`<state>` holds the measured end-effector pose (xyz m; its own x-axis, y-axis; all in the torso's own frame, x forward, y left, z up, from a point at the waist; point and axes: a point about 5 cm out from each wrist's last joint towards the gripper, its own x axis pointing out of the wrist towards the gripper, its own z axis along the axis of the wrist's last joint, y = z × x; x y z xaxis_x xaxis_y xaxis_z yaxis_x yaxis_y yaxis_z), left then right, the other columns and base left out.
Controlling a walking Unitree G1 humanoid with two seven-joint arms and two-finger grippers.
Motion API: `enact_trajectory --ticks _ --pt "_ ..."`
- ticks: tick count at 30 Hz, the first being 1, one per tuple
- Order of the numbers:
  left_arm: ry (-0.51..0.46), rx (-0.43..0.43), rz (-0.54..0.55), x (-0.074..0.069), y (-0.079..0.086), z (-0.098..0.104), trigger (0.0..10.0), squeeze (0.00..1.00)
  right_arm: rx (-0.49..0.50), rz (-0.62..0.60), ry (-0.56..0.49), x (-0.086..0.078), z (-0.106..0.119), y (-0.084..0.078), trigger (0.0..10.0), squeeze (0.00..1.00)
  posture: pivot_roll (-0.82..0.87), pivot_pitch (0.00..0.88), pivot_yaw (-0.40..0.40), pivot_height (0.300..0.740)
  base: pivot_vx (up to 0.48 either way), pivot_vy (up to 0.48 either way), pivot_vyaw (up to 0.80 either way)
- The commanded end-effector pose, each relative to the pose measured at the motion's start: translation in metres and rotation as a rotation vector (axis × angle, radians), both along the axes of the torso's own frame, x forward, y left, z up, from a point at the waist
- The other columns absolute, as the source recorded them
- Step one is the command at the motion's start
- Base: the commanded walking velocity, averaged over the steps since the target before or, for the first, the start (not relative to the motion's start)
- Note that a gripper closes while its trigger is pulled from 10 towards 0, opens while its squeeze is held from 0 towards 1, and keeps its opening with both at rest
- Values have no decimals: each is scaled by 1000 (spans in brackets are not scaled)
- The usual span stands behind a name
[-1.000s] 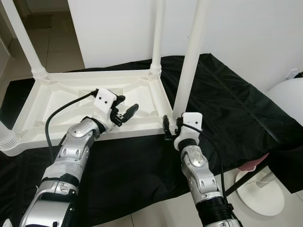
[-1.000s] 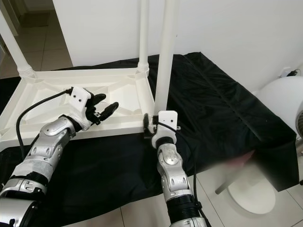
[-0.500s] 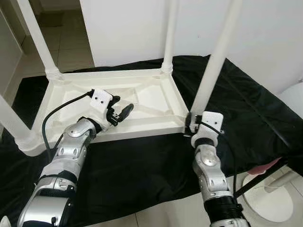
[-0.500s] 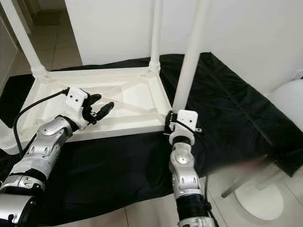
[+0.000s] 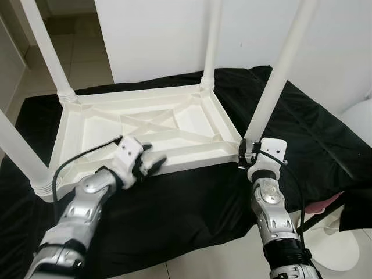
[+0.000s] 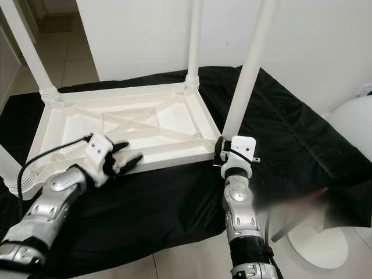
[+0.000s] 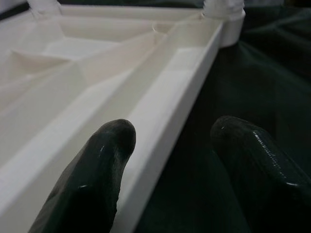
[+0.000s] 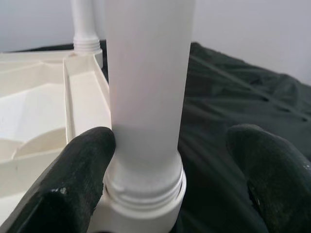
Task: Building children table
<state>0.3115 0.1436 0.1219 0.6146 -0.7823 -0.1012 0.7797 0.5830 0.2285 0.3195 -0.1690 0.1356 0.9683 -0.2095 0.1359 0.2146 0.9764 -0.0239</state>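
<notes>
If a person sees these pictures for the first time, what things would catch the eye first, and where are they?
First, the white table top, lying upside down on a black cloth with its white legs standing up at the corners. Next, the right end effector, at the base of the near right leg, its fingers open on either side of it. The left end effector is open at the table's near rim.

I saw a plain white plastic upturned table with white round legs on a plain black cloth. Beside it, my silver arms carried glossy black fingers. Beyond the table stood a white wall.
</notes>
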Motion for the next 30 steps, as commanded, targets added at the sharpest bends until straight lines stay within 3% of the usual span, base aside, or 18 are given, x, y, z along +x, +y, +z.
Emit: enact_trajectory --ticks 1,7,16,25,30 --pt "11 38 -26 -2 1 -2 10000 0 13 1 21 0 -4 -1 10000 0 -45 28 17 740 0 0 0" --pt "3 92 9 -1 6 -7 10000 0 13 51 18 2 -5 10 10000 0 -39 28 11 740 0 0 0" --pt "-5 142 134 15 14 -4 10000 0 26 68 10 4 -4 13 10000 0 -44 19 17 740 0 0 0" --pt "71 344 250 29 26 -17 10000 0 29 78 14 0 -8 16 10000 0 -59 13 34 740 0 0 0" --pt "129 331 323 35 29 -18 10000 0 31 68 11 0 -8 14 10000 0 -65 8 44 740 0 0 0"
